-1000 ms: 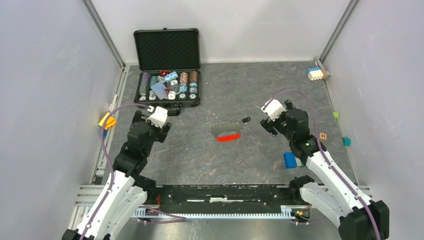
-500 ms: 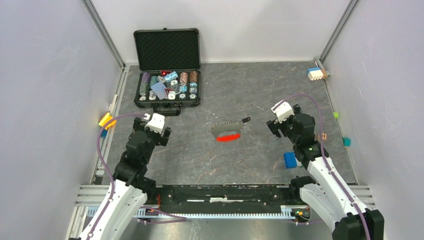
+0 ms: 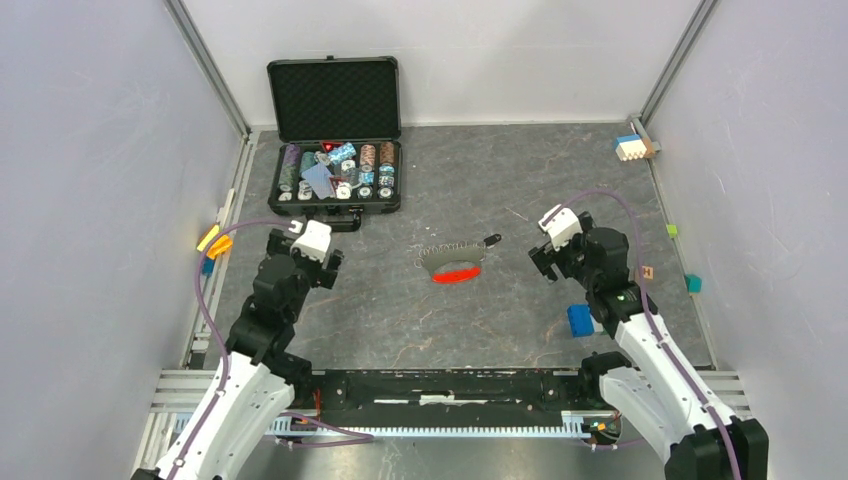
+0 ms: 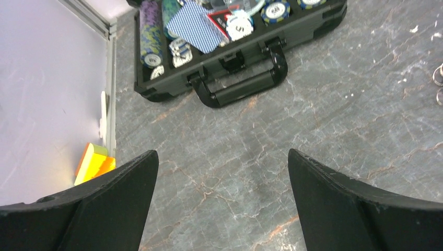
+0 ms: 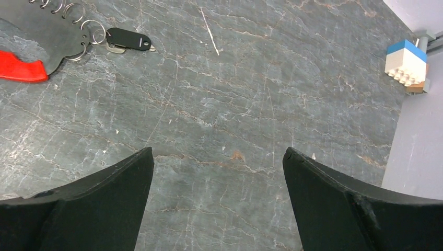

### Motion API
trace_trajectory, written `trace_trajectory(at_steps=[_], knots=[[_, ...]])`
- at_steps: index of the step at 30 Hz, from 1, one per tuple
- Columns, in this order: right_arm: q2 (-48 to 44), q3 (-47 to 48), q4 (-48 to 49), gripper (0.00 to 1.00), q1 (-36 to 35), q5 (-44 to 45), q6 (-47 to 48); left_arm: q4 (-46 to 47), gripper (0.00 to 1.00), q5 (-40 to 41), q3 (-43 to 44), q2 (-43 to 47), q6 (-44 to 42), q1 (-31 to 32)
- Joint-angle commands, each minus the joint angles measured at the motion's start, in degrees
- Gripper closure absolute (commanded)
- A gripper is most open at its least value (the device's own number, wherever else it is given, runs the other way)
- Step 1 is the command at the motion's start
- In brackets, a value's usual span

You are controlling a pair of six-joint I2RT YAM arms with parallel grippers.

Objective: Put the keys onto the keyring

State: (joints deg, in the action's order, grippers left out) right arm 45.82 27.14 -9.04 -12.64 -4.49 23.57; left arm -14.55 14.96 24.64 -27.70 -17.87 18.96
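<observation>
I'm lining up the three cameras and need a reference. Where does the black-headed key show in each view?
Top external: the key lies mid-table, at the right end of the keyring.
Left wrist: the key is not in it; only a couple of keyring loops show at the right edge.
Right wrist: upper left, touching the keyring.
Shared landmark: the keyring's wire loops.

Bare table (image 3: 400, 310) lies left of, right of and nearer than the keyring (image 3: 455, 262), so either gripper could come in over it unhindered. The key (image 5: 128, 39) lies at the ring's far right end. The open case (image 3: 335, 150) blocks the far left, its handle (image 4: 245, 86) jutting toward the left gripper (image 4: 222, 157). A blue block (image 3: 579, 319) sits just beside the right arm (image 3: 650, 340). A brick (image 3: 630, 148) and a yellow piece (image 3: 213, 241) hug the walls.
</observation>
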Motion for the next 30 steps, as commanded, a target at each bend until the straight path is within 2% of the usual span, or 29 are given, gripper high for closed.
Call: trace_trajectory(at_steps=[1, 9, 16, 21, 30], knots=[[-3.54, 2.03, 0.08, 0.02, -0.07, -1.25, -0.56, -0.87, 0.00, -1.73, 5.59, -0.42, 0.69, -0.41], [-6.09, 0.97, 1.42, 0.02, -0.10, 1.15, -1.04, -0.44, 0.00, -6.68, 6.98, -0.31, -0.19, -0.39], [-4.51, 2.33, 1.34, 0.02, -0.05, 5.37, -2.89, 0.48, 0.00, -9.61, 16.23, -8.24, 4.13, -0.33], [-6.65, 1.22, 1.99, 0.02, -0.09, 4.66, -2.92, 3.77, 0.00, -8.58, 14.89, -7.16, 8.99, -0.40], [-7.54, 1.13, 2.67, 0.02, -0.07, 6.43, -2.50, 4.24, 0.00, -5.46, 10.86, -5.65, 8.56, -1.19]])
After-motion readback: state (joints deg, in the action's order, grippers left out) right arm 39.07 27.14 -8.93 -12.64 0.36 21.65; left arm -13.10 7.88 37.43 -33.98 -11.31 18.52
